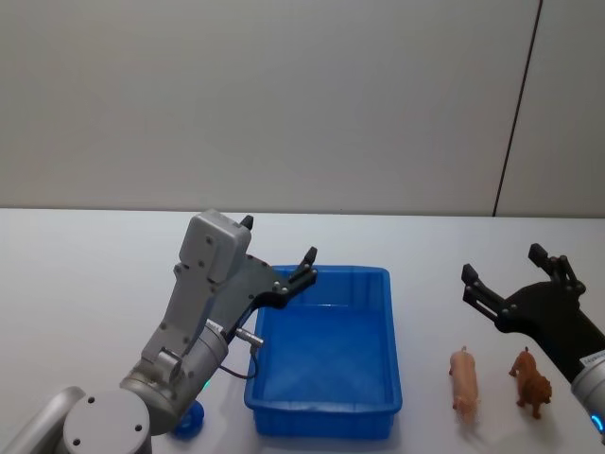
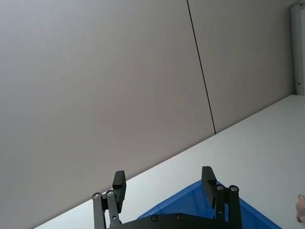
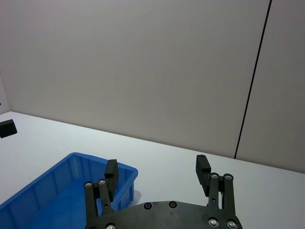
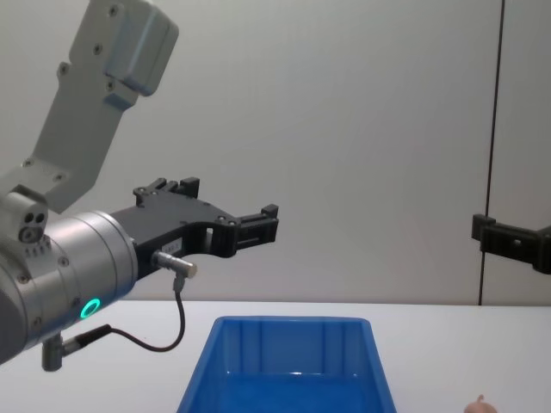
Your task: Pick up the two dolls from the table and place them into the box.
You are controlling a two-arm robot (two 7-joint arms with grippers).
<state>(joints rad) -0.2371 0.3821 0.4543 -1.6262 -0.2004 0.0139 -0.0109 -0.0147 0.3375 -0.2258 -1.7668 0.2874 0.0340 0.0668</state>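
The right hand (image 1: 503,262) hangs above the table (image 1: 85,284) on the robot's right side. Its fingers are spread apart and grip nothing. It is positioned just beyond the two dolls.

The pale pink doll (image 1: 464,378) lies on the table to the right of the box (image 1: 326,416), with its length running toward the robot. The brown doll (image 1: 532,381) stands just beside it, farther right, without touching it. Both dolls are outside the box, near its right wall.

The blue box sits near the middle of the table with its open side up.

The left hand (image 1: 279,237) is held over the far left corner of the box. Its fingers are spread apart and grip nothing. In the chest view the left hand (image 4: 228,196) is well above the rim.

A plain grey wall (image 1: 284,95) stands behind the table.
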